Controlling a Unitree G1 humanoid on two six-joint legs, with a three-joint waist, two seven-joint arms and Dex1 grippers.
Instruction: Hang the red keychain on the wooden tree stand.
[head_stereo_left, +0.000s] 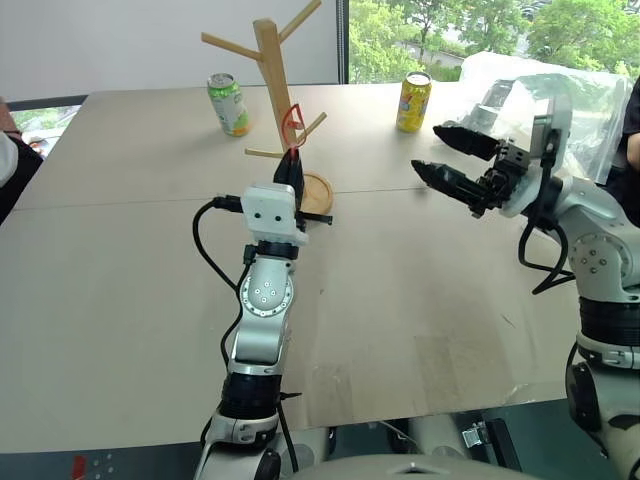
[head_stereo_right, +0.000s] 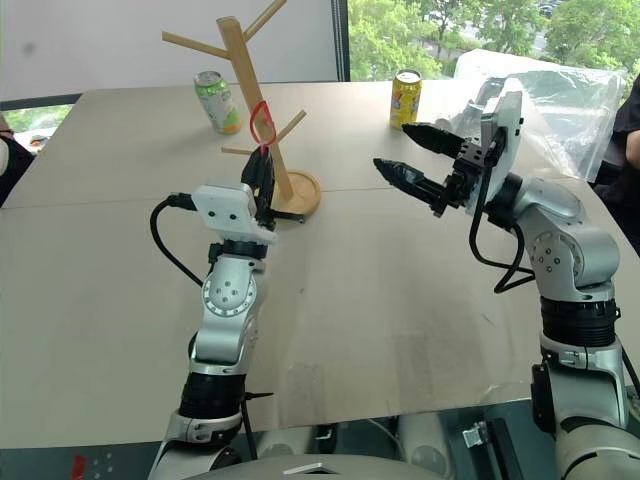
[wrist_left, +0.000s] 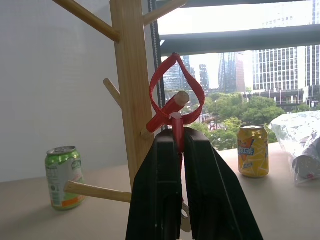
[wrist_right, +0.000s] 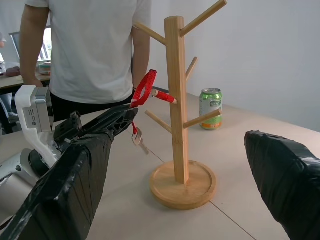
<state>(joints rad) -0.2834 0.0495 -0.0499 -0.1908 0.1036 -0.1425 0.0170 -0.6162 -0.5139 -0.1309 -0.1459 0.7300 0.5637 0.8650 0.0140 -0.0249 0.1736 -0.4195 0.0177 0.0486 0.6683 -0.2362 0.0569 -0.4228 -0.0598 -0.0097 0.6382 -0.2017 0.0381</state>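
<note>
Two grippers up: my left gripper (wrist_left: 179, 150) is clenched on the red keychain (wrist_left: 175, 95), its loop just past the jaws, just in front of a peg of the wooden tree stand (wrist_left: 131, 90). My right gripper (head_stereo_left: 448, 152) hangs spread wide, well apart from both.

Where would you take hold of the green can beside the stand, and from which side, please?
Grip the green can around its mid body, across the width. It stands upright on the table, so a level approach from the robot's side looks best; the wooden tree stand crowds its right, so keep the end effector left of the pegs.
</note>
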